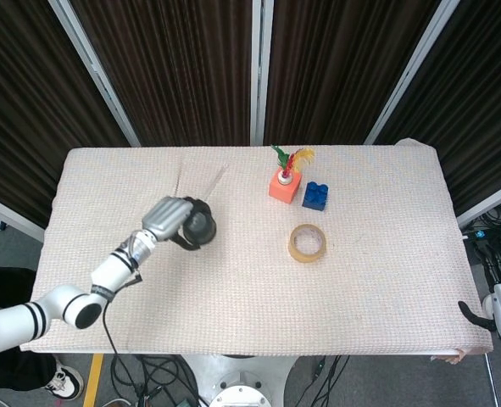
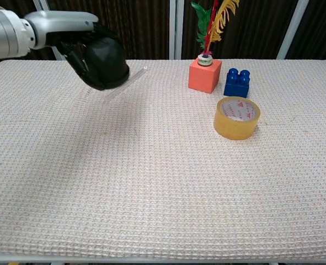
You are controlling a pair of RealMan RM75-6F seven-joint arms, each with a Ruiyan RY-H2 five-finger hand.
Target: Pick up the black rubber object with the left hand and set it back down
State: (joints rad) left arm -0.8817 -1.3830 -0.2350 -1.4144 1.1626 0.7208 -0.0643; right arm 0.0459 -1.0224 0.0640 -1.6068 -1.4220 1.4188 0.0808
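Observation:
The black rubber object is a rounded dark lump, held above the cloth-covered table left of centre. My left hand grips it from the left side, fingers wrapped around it. In the chest view the object hangs clear of the table surface. Only a sliver of my right hand shows at the far right edge of the head view, off the table; its fingers cannot be made out.
An orange block holding coloured feathers stands at the back centre, a blue toy brick beside it. A roll of tan tape lies right of centre. A clear thin rod lies on the cloth under the hand.

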